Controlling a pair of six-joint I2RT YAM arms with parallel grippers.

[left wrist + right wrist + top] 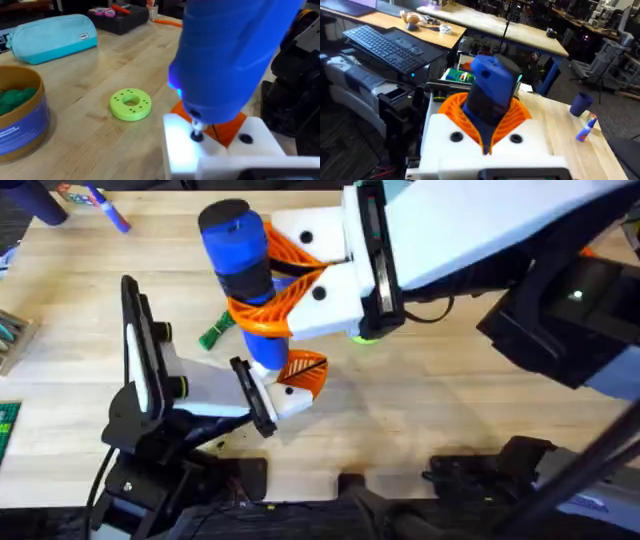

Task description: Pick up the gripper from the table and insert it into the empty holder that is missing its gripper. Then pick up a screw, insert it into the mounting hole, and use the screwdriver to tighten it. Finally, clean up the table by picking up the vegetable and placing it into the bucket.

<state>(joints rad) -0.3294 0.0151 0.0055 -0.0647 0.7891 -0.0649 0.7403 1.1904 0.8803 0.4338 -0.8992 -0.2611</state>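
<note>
Clamped upright in the right gripper (268, 305), the screwdriver (240, 255) is a fat bright blue cylinder with a black band, squeezed between orange ribbed fingers (300, 250). Its thin metal tip (197, 134) meets the white block of the holder (150, 370), where the small orange gripper (305, 370) already sits. The left gripper is shut. A dark green vegetable (215, 333) lies on the light plank table (440, 410). Nearby sit a lime disc (130, 104), a teal pouch (52, 37) and the bucket (20, 120).
</note>
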